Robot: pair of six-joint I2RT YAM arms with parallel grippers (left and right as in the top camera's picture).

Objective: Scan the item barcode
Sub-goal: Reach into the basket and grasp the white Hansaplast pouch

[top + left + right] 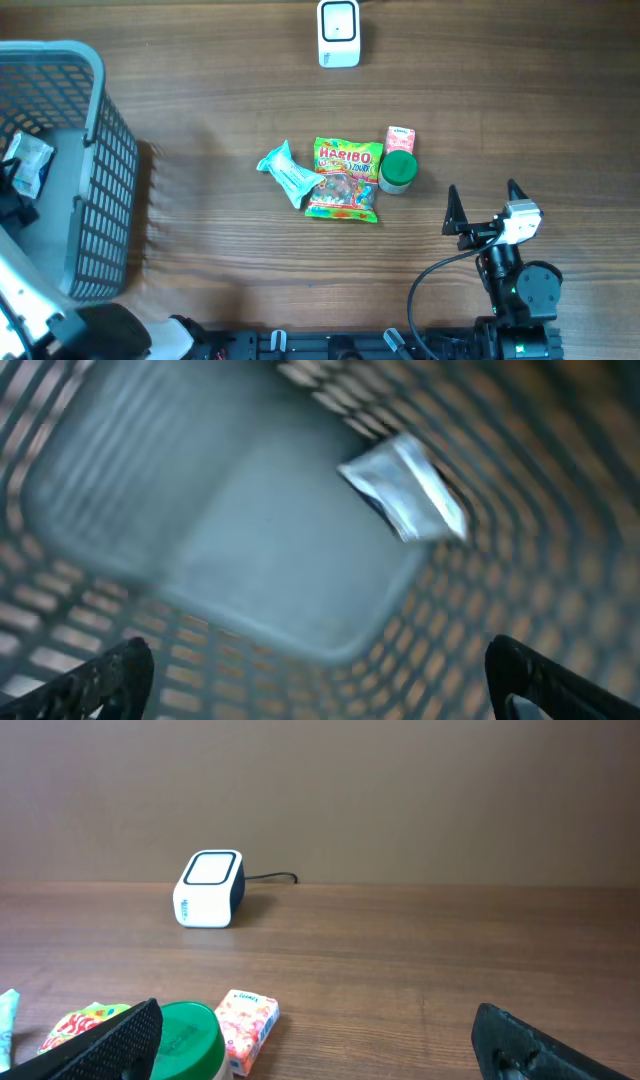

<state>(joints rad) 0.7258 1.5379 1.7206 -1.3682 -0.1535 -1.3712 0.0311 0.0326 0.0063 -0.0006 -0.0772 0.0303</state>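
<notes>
A white barcode scanner [339, 33] stands at the table's far edge, and it also shows in the right wrist view as the scanner [209, 888]. A silvery packet [405, 490] lies on the floor of the grey basket [100, 150], seen from above as the packet [28, 165]. My left gripper [320, 695] hangs open inside the basket with nothing between its fingers. The right gripper [483, 195] stands open and empty over the table, right of the item pile. Its fingers [110, 1045] frame the green lid and the pink pack.
A Haribo bag [345, 178], a teal packet [286, 172], a green-lidded jar [398, 171] and a pink tissue pack [400, 139] lie grouped at the table's middle. The basket's mesh walls [560, 510] surround the left gripper. The scanner's cable runs off the far edge.
</notes>
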